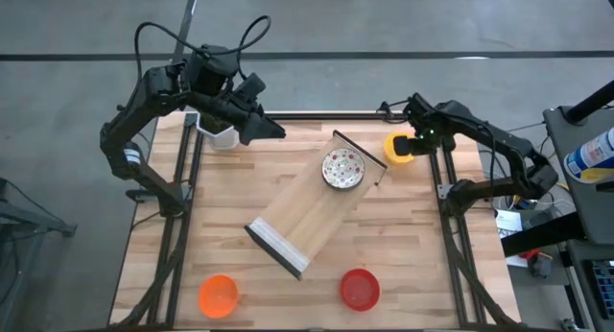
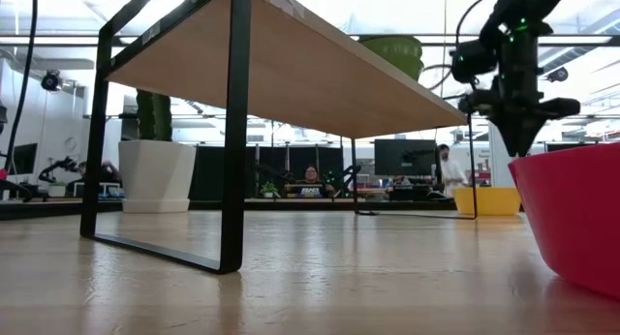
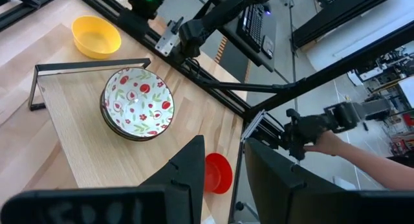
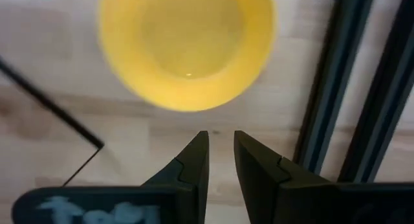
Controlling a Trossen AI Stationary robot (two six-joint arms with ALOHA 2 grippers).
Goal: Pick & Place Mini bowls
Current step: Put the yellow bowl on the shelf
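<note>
Right gripper (image 4: 220, 149) just short of the yellow bowl (image 4: 186, 44), fingers (image 4: 194, 160) nearly closed, holding nothing. Speckled bowls (image 1: 342, 169) stacked on the wooden shelf (image 1: 305, 215), empty. Left gripper (image 1: 271, 130) beside it, fingers slightly parted, empty.

Robotics lab or open-plan workshop. Behind the wooden desk (image 2: 291, 267) sit rows of dark monitors (image 2: 405, 157) with seated people (image 2: 310, 180); bright ceiling strip lights above them. Beside the desk is grey concrete floor (image 1: 317, 25), a keyboard (image 3: 255, 20) and cabling.
</note>
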